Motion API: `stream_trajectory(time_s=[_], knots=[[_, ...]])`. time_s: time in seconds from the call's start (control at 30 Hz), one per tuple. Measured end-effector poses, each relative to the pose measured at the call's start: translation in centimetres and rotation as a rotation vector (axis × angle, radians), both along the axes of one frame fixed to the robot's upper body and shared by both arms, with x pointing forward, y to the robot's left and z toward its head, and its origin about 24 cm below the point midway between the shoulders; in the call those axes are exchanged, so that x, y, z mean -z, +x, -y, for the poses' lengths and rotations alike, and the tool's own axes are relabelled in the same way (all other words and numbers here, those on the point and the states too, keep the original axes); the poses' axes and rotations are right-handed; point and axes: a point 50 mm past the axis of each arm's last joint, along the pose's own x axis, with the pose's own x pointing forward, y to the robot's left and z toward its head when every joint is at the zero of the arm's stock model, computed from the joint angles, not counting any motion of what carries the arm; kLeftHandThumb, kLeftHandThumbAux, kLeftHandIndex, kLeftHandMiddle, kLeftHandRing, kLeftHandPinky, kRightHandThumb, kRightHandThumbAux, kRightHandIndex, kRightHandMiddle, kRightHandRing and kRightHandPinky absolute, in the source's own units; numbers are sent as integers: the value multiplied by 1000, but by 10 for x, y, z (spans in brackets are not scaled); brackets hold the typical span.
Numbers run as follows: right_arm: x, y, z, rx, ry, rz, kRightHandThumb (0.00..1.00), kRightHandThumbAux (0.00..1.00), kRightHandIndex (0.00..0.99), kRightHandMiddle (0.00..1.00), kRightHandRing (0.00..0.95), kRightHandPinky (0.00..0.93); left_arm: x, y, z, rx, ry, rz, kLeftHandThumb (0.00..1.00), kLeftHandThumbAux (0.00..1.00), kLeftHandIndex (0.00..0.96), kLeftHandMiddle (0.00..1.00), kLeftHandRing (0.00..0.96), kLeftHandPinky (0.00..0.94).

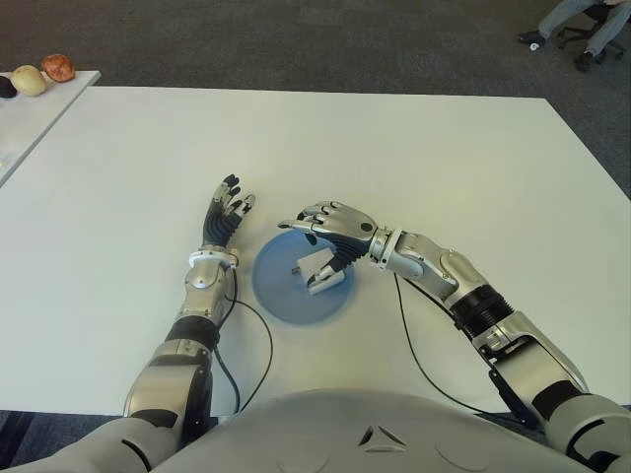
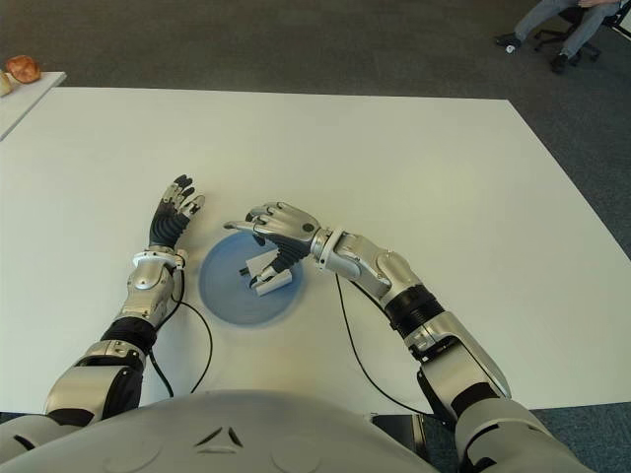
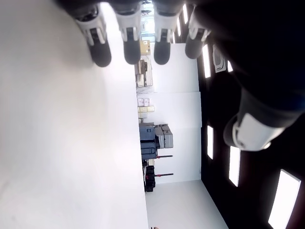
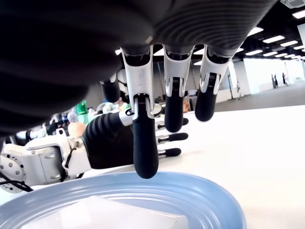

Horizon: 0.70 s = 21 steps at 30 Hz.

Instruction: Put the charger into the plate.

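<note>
The white charger [image 1: 320,272] lies inside the blue plate [image 1: 276,288], toward its right side. My right hand [image 1: 317,221] hovers over the plate's far right part with its fingers [image 4: 145,143] hanging loosely and spread, holding nothing. In the right wrist view the charger [image 4: 109,215] lies on the plate [image 4: 217,198] under those fingertips, apart from them. The thumb points down close beside the charger; whether it touches I cannot tell. My left hand [image 1: 227,211] shows just left of the plate, its fingers stretched out straight and holding nothing.
The white table [image 1: 444,168] stretches far behind and to both sides. A black cable [image 1: 258,340] runs on it near the front edge. A side table at the far left carries round fruit [image 1: 44,71]. A seated person's legs [image 1: 582,20] show far right.
</note>
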Motion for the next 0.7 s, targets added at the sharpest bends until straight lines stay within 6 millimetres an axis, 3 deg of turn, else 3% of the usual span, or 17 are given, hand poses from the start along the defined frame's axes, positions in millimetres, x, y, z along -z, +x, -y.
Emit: stream_trajectory(time_s=[0.7], knots=[[-2,2,2,-36,-24,-29,260,156,0,0,0,0,0,2,3,-6,-6,1,46,608,102,95,93,129]])
